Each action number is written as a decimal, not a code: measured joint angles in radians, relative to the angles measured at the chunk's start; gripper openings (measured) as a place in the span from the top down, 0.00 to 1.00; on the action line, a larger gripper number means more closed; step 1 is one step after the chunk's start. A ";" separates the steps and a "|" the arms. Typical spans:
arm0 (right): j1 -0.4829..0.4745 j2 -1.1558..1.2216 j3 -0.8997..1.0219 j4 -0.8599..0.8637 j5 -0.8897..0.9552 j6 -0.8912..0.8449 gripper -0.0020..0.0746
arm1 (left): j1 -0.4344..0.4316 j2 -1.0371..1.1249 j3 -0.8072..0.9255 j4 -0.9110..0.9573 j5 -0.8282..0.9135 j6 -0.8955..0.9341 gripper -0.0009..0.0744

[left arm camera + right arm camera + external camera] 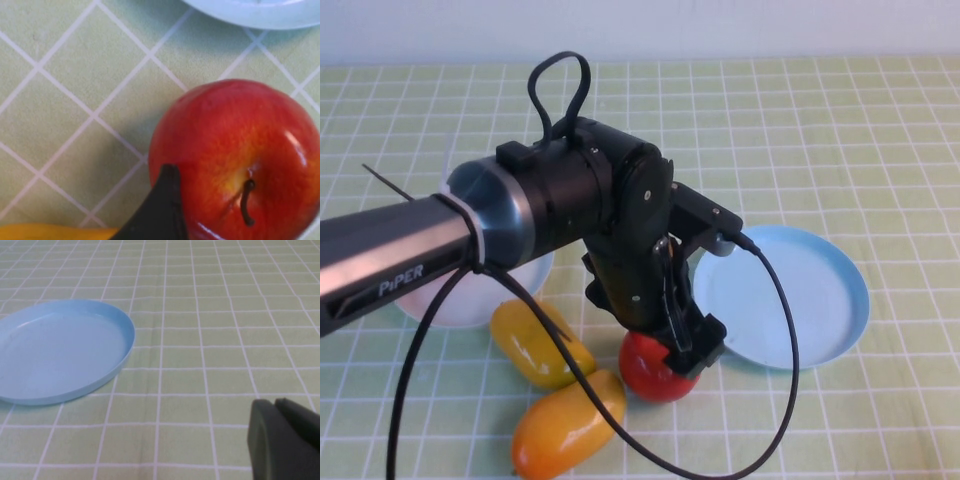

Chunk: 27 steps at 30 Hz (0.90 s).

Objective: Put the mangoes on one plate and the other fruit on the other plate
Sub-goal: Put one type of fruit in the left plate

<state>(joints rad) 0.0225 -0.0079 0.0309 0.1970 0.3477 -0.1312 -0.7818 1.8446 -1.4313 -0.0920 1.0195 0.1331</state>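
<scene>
I have the left gripper [672, 345] down on the red apple [650, 368], fingers spread wide and straddling it, not clamped yet; in the left wrist view one dark fingertip [160, 210] sits against the apple's side near the stem; the apple lies on the table just beside the blue plate [820, 300], which is bare; two mangoes [535, 345] lie touching each other just left of the apple, one nearly touching it; the white plate [470, 300] is mostly hidden behind my left arm, so I cannot tell what is on it; only one apple shows. To do this well I judge: centre over the apple, close evenly, lift straight so the mangoes do not get nudged. The right gripper [285, 440] hangs over bare table near the blue plate, fingers closed, holding nothing.
</scene>
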 joint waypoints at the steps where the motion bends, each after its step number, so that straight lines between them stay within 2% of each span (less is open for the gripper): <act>1: 0.000 0.000 0.000 0.000 0.000 0.000 0.99 | 0.000 0.002 0.000 0.000 -0.004 0.000 0.10; 17: 0.000 0.000 0.000 0.000 0.000 0.000 0.99 | 0.001 0.022 0.000 0.018 -0.017 0.000 0.11; 23: 0.000 0.000 0.000 0.000 0.000 0.000 0.99 | 0.001 0.022 0.000 0.018 -0.017 0.000 0.21; 27: 0.000 0.000 0.000 0.000 0.000 0.000 0.99 | 0.001 0.022 0.000 0.018 -0.019 0.000 0.23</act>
<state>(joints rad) 0.0225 -0.0079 0.0309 0.1970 0.3477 -0.1312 -0.7811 1.8665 -1.4313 -0.0740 1.0006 0.1331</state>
